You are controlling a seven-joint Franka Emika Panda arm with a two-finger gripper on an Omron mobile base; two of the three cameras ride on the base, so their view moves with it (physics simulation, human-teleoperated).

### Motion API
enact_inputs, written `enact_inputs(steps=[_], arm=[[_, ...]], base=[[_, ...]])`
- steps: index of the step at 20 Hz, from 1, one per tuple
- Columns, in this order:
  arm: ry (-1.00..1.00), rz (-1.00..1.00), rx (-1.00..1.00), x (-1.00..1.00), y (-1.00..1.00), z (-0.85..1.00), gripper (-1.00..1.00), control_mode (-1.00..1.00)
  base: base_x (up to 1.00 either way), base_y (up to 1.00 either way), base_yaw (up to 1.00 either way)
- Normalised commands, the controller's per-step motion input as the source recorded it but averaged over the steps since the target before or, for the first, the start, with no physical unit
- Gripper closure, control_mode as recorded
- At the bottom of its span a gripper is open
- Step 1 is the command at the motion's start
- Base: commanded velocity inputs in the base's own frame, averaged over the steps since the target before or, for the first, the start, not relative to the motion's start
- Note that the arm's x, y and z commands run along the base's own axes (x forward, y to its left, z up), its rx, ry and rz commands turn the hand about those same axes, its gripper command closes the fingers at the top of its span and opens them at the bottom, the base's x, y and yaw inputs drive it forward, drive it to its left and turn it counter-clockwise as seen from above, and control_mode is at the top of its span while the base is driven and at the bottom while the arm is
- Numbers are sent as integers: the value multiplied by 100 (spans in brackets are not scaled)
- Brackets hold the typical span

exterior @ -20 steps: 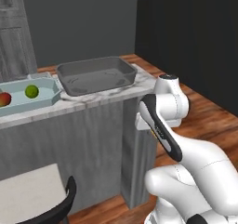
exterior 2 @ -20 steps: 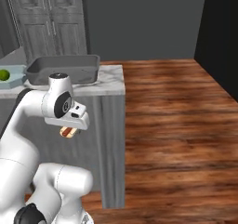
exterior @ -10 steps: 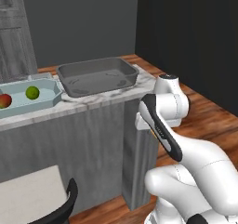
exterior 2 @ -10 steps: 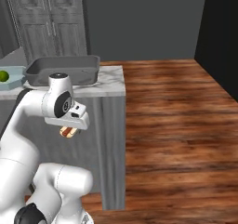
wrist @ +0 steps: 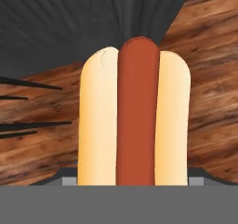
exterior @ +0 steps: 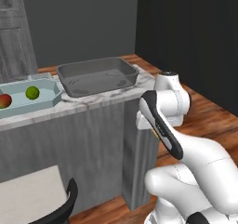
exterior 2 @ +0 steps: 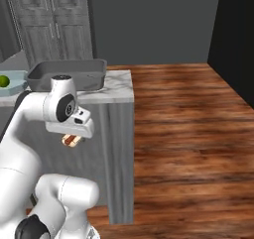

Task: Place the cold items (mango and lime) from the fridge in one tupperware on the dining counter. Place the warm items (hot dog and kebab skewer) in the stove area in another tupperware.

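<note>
The gripper (exterior 2: 72, 140) is clamped on the hot dog (wrist: 135, 114), carried low beside the marble counter (exterior: 93, 102) so it can be lifted into the dark grey tray (exterior: 97, 74); mango (exterior: 4, 101) and lime (exterior: 32, 93) sit in the pale blue tray (exterior: 51, 97)

arm: folded low, elbow bent | claw (exterior 2: 72, 141): pointing down, clamped on hot dog (wrist: 135, 116)

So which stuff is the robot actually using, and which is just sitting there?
For the job: hot dog held in the tool, grey tray, blue tray, mango, lime, marble counter.
Just there: chair, cabinets.
</note>
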Motion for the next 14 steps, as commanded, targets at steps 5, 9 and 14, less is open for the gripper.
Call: enact_inputs(steps=[5,9,14], arm=[[7,-4,-22,-17,3,82,100,-100],[1,-2,-18,13,31,100,100,-100],[9,0,-2,76,25,100,100,-100]], base=[[0,0,0],[0,0,0],[0,0,0]])
